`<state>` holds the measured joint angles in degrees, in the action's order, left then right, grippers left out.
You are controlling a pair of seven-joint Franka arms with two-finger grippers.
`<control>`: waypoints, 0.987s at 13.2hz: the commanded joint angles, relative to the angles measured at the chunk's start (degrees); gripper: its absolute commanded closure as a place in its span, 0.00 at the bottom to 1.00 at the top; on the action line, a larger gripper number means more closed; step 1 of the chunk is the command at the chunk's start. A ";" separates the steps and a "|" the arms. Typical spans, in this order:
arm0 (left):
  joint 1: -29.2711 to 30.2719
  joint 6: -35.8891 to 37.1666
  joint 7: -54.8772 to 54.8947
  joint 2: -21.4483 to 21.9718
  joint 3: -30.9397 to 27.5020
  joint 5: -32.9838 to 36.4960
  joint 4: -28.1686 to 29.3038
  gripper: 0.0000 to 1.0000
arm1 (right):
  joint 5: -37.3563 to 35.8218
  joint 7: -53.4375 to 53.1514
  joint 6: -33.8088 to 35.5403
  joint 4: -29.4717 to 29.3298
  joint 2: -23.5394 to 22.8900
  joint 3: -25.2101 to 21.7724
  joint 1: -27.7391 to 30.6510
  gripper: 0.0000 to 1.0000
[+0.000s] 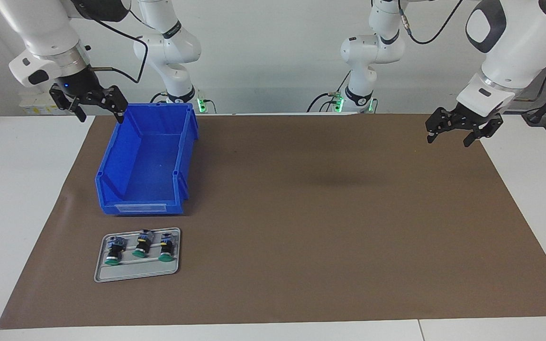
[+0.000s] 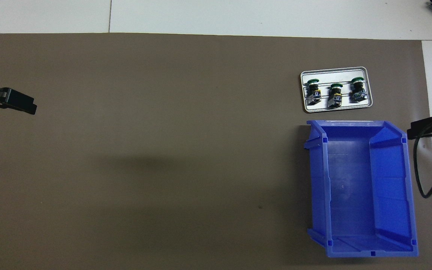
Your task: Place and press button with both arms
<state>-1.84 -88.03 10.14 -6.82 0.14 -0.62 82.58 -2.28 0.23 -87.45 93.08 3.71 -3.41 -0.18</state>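
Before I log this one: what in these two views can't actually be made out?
- Left gripper: overhead view's edge cuts off all but the tips.
- Right gripper: likewise, at the opposite edge.
- Three buttons on the tray: too small to read the yellow marks.
- Blue bin: the outer face of its robot-side wall shows in neither view.

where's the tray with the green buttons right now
The grey tray lies on the brown mat toward the right arm's end of the table, just farther from the robots than the blue bin, with three green-capped buttons lying in it.

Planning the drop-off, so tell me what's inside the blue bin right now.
Nothing: the blue bin shows only its bare floor, fully visible. All three buttons lie on the metal tray.
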 commanded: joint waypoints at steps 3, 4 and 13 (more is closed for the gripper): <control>0.26 -1.18 -0.39 1.55 -0.05 -0.53 2.06 0.00 | 0.35 -0.41 0.08 -0.62 -0.55 -0.01 -0.09 0.00; 0.26 -1.18 -0.39 1.55 -0.05 -0.53 2.06 0.00 | 0.35 -0.67 -0.53 -0.45 -0.46 -0.10 -0.09 0.00; 0.26 -1.18 -0.39 1.55 -0.05 -0.53 2.06 0.00 | 1.22 -2.08 -25.18 -2.90 -17.73 -0.01 0.09 0.00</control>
<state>-1.84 -88.03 10.14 -6.82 0.14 -0.62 82.58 -1.98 -0.80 -106.70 93.27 -5.46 -3.51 0.04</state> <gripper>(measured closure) 0.000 0.000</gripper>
